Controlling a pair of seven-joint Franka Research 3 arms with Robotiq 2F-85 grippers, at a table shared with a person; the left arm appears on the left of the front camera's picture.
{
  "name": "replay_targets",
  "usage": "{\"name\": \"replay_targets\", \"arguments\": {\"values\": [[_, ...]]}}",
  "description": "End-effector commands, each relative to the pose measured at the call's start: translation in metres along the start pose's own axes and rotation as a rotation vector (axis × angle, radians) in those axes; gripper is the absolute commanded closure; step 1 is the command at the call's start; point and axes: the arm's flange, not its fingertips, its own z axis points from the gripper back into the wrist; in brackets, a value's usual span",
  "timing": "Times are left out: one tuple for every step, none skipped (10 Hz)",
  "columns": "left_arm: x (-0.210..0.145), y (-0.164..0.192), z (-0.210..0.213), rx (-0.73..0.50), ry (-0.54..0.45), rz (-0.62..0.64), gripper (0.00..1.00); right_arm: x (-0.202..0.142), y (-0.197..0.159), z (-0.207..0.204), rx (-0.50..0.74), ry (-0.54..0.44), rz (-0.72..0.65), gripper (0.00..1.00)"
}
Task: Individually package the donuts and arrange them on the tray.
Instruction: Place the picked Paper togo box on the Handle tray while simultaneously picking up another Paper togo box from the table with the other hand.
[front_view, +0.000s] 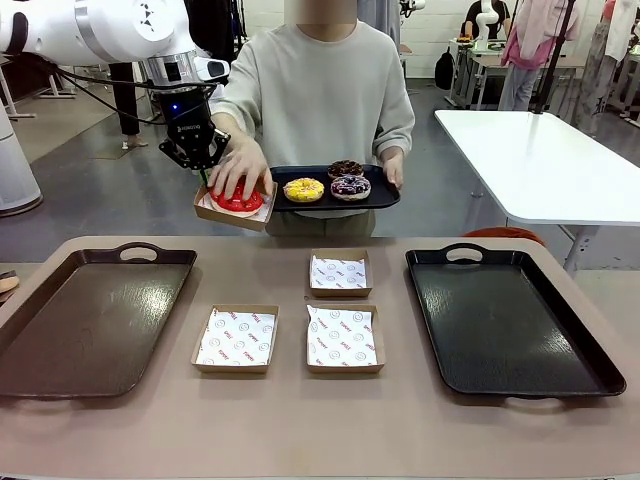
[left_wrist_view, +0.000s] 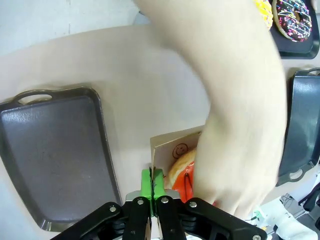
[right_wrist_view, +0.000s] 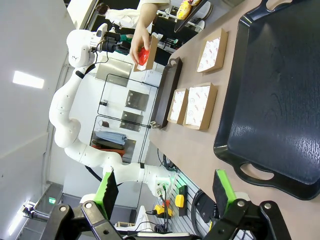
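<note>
1. Left gripper (front_view: 204, 176) is clenched on the rim of a shallow cardboard box (front_view: 222, 215). Its green pads pinch the wall (the left wrist view shows them pressed together on it), and the box hangs in the air past the table's far edge.
2. Inside that box sits the red donut (front_view: 238, 201), with a glossy glaze. A person's hand (front_view: 238, 168) is spread over its top.
3. Yellow donut (front_view: 303, 189), chocolate donut (front_view: 346, 168) and purple donut (front_view: 350, 186) (the last with sprinkles) lie on a small black tray (front_view: 330, 205). The person holds this tray up just beside the box.
4. Right gripper (right_wrist_view: 166, 186) hangs released, jaws wide, off beyond the right tray (front_view: 510, 325).
5. On the table (front_view: 300, 425), three paper-lined boxes (front_view: 236, 338) sit in the middle, between the left tray (front_view: 85, 320) and the right tray.
6. Both big trays have open, flat floors inside raised rims. A bare strip of table runs along the near edge.
</note>
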Motion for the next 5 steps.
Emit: {"name": "replay_targets", "arguments": {"values": [[-0.006, 0.0024, 0.0008, 0.007, 0.001, 0.002, 1.0, 0.0002, -0.0004, 0.0003, 0.015, -0.008, 0.007, 0.0], [-0.006, 0.0024, 0.0008, 0.007, 0.001, 0.002, 1.0, 0.0002, -0.0004, 0.0003, 0.015, -0.008, 0.007, 0.0], [-0.006, 0.0024, 0.0008, 0.007, 0.001, 0.002, 1.0, 0.0002, -0.0004, 0.0003, 0.015, -0.008, 0.007, 0.0], [-0.006, 0.0024, 0.0008, 0.007, 0.001, 0.002, 1.0, 0.0002, -0.0004, 0.0003, 0.015, -0.008, 0.007, 0.0], [-0.006, 0.0024, 0.0008, 0.007, 0.001, 0.002, 1.0, 0.0002, -0.0004, 0.0003, 0.015, -0.008, 0.007, 0.0]]}}
